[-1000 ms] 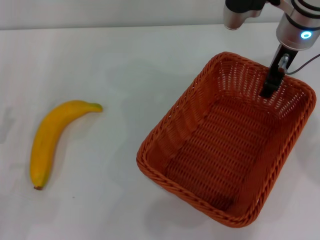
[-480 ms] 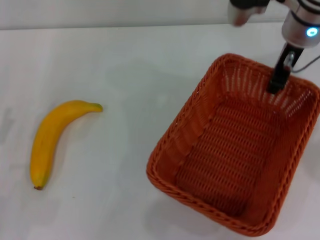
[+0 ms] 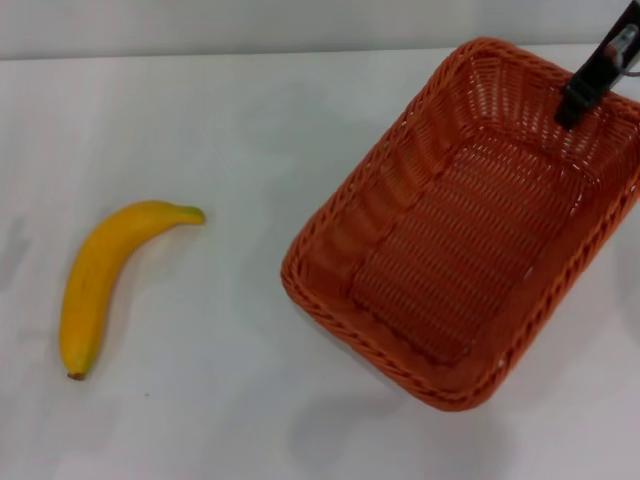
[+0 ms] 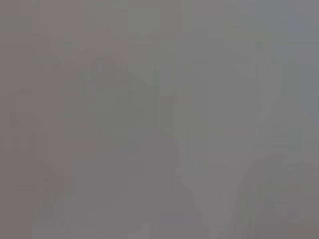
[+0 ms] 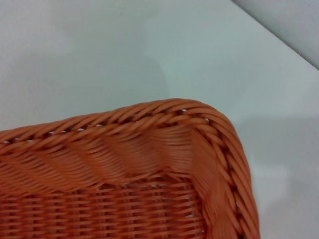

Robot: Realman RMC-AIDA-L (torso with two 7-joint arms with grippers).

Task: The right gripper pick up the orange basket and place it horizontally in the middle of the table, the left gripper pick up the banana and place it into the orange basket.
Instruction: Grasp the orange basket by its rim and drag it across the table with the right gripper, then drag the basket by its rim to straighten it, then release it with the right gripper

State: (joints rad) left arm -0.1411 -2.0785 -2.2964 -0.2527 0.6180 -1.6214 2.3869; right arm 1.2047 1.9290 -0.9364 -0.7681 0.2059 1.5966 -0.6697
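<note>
The orange basket (image 3: 352,207) hangs tilted above the table (image 3: 230,110) at the right, its shadow lying on the white surface below its near corner. My right gripper (image 3: 588,90) is at the basket's far right rim, shut on the wicker wall, one black finger inside the basket. The right wrist view shows a rounded basket corner (image 5: 189,119) with its braided rim over the table (image 5: 99,50). The yellow banana (image 3: 100,275) lies flat at the left, green stem pointing right, far from the basket. My left gripper is out of view; the left wrist view is plain grey.
The table's far edge (image 3: 250,52) meets a grey wall at the back. A wide stretch of bare white surface separates the banana from the basket.
My right gripper has risen and moved toward the far right, carrying the basket up off the table and tilting it. The banana has not moved.
</note>
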